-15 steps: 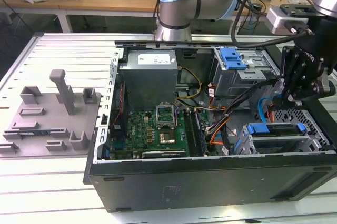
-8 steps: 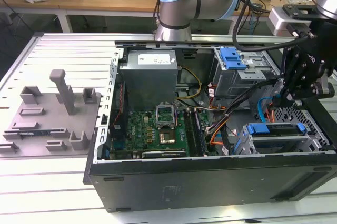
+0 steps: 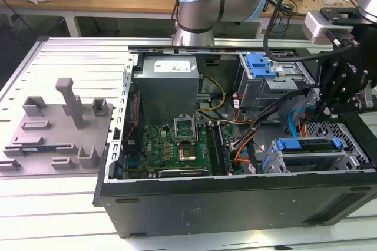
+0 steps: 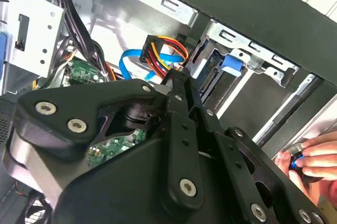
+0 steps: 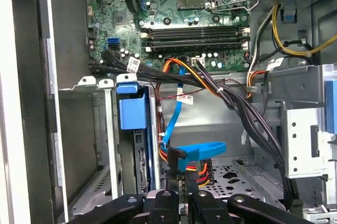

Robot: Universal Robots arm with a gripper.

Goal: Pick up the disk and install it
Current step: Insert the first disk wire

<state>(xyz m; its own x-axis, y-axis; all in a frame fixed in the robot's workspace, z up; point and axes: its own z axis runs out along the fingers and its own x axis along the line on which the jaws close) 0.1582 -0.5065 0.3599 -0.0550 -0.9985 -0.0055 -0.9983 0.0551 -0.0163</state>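
The disk sits in the lower drive bay at the case's front corner, on the exterior view's right, with its blue carrier rail showing on top. In the first wrist view the disk stands edge-on in the bay, its blue tab facing the motherboard. In the second wrist view the blue tab of the disk shows in the bay. My gripper hangs just above and beside the bay, over the loose cables. Its fingers stand close together with nothing of the disk between them; my gripper looks shut.
A blue data cable and a red-yellow power plug lie right below the fingers. A black cable bundle crosses to the upper drive cage. A person's hands hold a small dark and blue thing beyond the case's edge. A grey fixture plate lies outside the case.
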